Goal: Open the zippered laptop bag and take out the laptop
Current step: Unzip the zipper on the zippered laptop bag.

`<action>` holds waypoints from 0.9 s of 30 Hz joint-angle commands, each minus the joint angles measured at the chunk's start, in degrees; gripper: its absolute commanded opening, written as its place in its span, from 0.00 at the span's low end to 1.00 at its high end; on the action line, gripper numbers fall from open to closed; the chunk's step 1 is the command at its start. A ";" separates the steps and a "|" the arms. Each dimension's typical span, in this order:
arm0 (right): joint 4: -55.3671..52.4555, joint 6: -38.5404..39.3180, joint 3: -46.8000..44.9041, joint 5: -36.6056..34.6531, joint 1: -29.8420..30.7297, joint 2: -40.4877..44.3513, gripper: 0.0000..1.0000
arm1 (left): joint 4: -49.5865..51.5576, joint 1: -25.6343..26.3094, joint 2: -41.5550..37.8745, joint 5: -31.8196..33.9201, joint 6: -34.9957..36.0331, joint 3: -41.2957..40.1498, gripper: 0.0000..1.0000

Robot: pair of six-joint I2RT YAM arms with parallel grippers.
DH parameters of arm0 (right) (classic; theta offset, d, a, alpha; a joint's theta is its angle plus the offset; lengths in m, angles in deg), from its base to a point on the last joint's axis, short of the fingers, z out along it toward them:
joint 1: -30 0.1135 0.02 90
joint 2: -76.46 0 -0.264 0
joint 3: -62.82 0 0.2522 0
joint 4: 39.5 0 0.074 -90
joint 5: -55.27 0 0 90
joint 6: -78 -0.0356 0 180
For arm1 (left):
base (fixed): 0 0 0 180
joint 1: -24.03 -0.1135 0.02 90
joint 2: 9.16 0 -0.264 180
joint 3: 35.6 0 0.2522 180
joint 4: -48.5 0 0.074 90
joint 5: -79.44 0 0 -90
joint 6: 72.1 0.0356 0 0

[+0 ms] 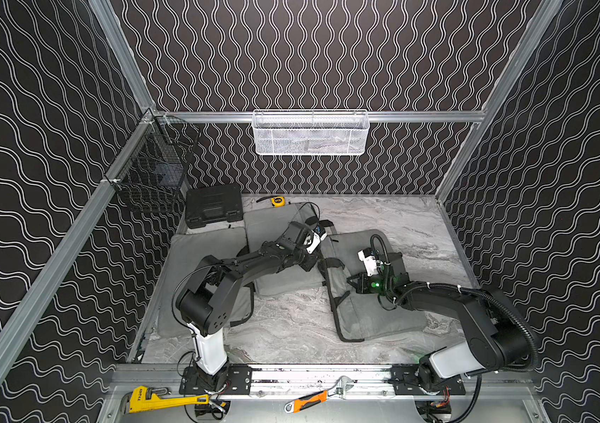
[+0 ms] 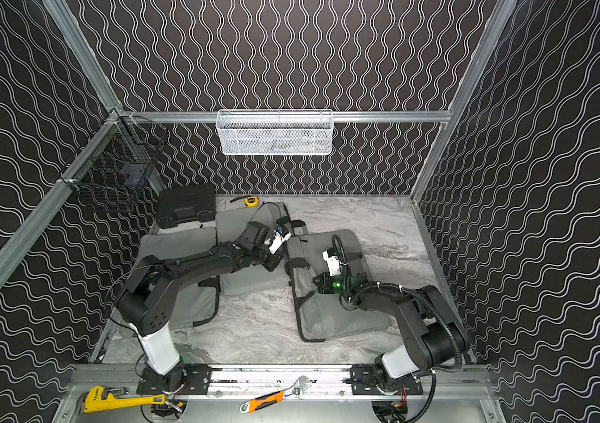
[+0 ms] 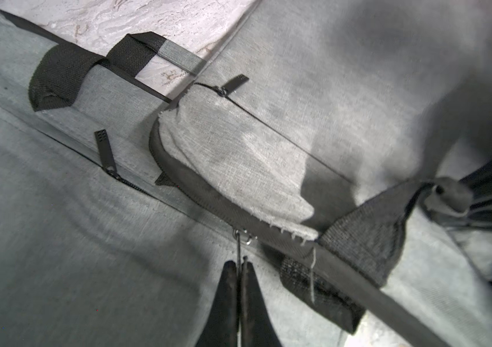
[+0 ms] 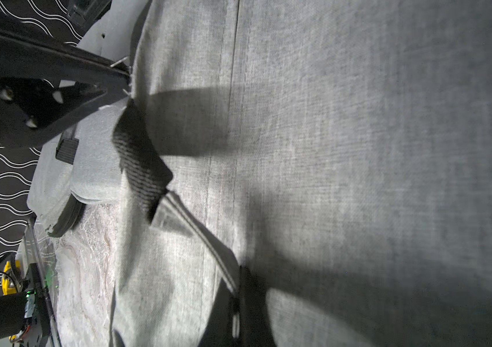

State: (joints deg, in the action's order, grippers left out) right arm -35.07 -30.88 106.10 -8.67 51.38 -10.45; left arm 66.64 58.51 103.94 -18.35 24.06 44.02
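Now, unzipping the bag (image 1: 375, 315).
My left gripper (image 3: 239, 266) pinches the pull (image 3: 238, 246); right gripper (image 4: 239, 279) clamps the handle (image 4: 178, 219), probably as anchor.

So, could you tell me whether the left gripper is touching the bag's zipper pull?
Touching. The left wrist view shows the left gripper closed on the thin zipper pull, which runs straight between its fingertips.

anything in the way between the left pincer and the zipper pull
Nothing visible. In the left wrist view the left pincer is shut right on the thin zipper pull, which leads to the slider on the black zipper track. The right pincer grips a grey strap.
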 commanded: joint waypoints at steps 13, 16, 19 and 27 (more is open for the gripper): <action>-5.29 -0.11 4.37 1.09 0.08 -7.35 0.00 | -6.93 6.52 -6.77 4.01 3.77 -10.32 0.00; -5.35 -0.20 4.84 0.88 0.12 -7.39 0.00 | -6.31 7.73 -6.56 5.39 4.70 -10.60 0.00; -6.30 0.19 5.15 0.00 0.03 -6.89 0.00 | -6.44 8.50 -7.11 5.55 5.34 -11.07 0.00; -8.60 1.56 6.25 -1.71 -0.07 -6.38 0.00 | -3.55 10.69 -7.72 8.27 8.08 -10.62 0.00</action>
State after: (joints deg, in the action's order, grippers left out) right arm -37.36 -30.55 112.20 -4.98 51.38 -16.53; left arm 62.56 68.67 96.39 -9.70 30.22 33.01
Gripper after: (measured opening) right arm 0.055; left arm 0.053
